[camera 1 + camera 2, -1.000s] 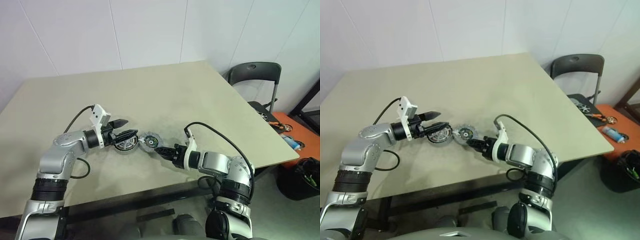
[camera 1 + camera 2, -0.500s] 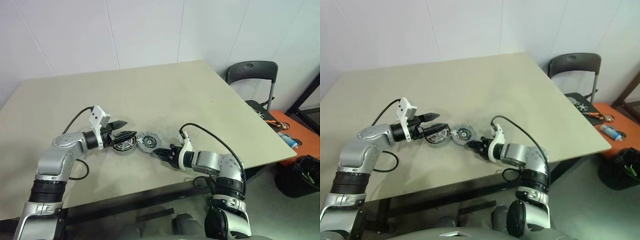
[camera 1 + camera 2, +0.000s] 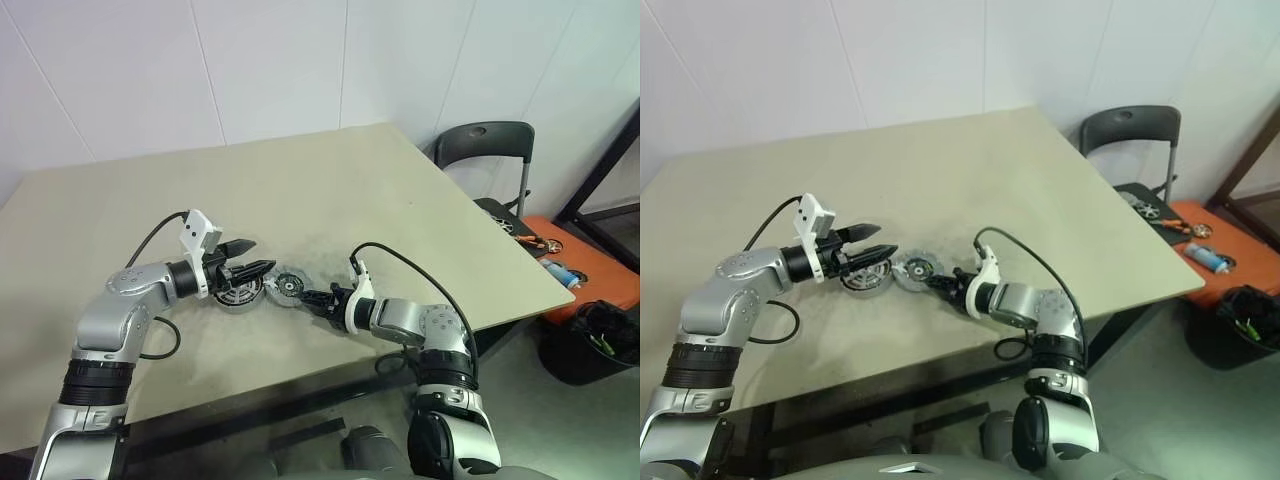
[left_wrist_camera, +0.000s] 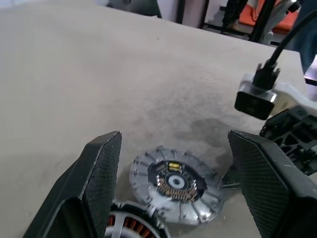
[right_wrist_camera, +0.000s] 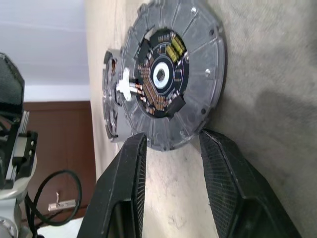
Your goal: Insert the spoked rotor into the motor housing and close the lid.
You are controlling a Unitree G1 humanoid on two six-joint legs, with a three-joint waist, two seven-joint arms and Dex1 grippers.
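The motor housing (image 3: 238,291), a squat silver cylinder with copper windings, stands on the table (image 3: 350,190). My left gripper (image 3: 262,255) hovers just above it, open, nothing between its fingers. The lid (image 4: 174,184), a flat grey disc with a small hub and circuitry at its centre, lies against the housing's right side. My right gripper (image 3: 309,296) comes in low from the right. It is open, and its fingertips (image 5: 141,141) straddle the near rim of the lid without pinching it. I can make out the spoked rotor in the housing's open face.
The table's front edge runs close beneath my right forearm. A black chair (image 3: 480,150) stands off the far right corner. Nearer than the chair, to its right, are an orange surface with tools (image 3: 585,265) and a black bin (image 3: 600,345) on the floor.
The whole view has swung. My right arm has stretched a little further and lower toward the lid. The left gripper, lid and housing have kept their places.
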